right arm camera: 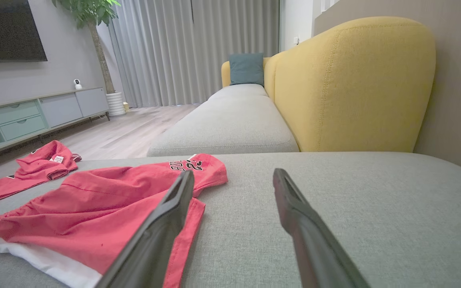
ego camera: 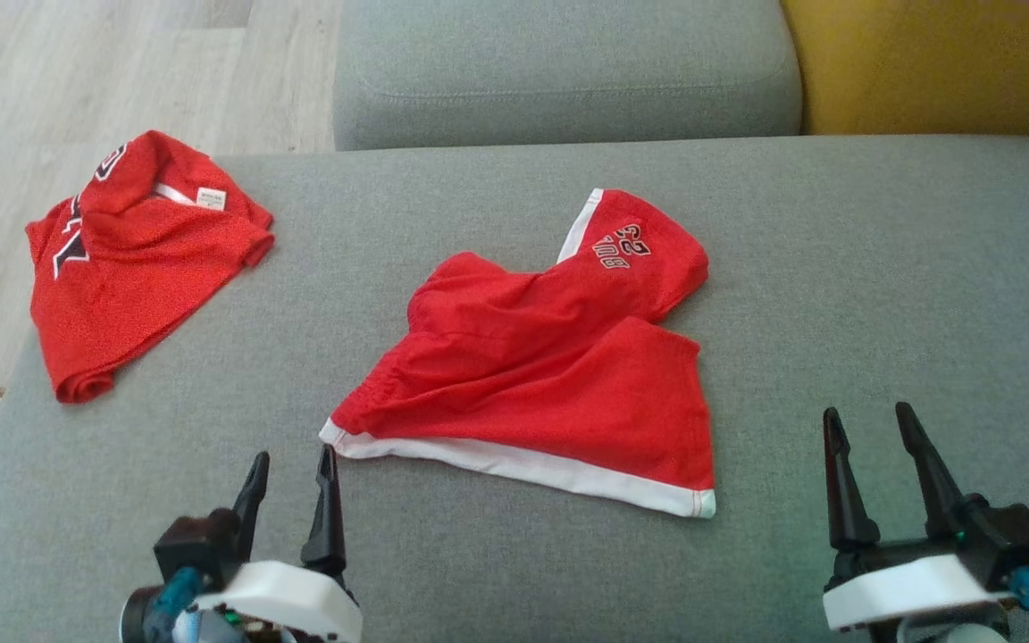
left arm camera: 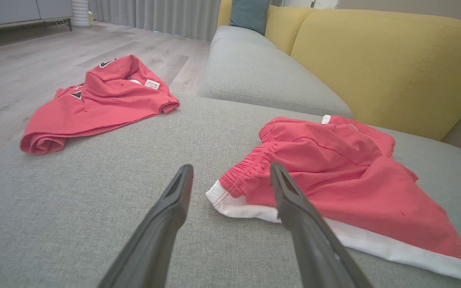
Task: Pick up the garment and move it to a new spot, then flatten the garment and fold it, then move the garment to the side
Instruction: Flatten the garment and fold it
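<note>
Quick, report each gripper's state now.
Left gripper: open, empty, beside the waistband corner of the red shorts.
Right gripper: open, empty, apart from the shorts.

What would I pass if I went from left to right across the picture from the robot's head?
red shirt → left gripper → red shorts → right gripper

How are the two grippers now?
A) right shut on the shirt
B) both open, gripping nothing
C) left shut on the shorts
B: the left gripper and right gripper show spread fingers; the red shorts lie free on the cushion.
</note>
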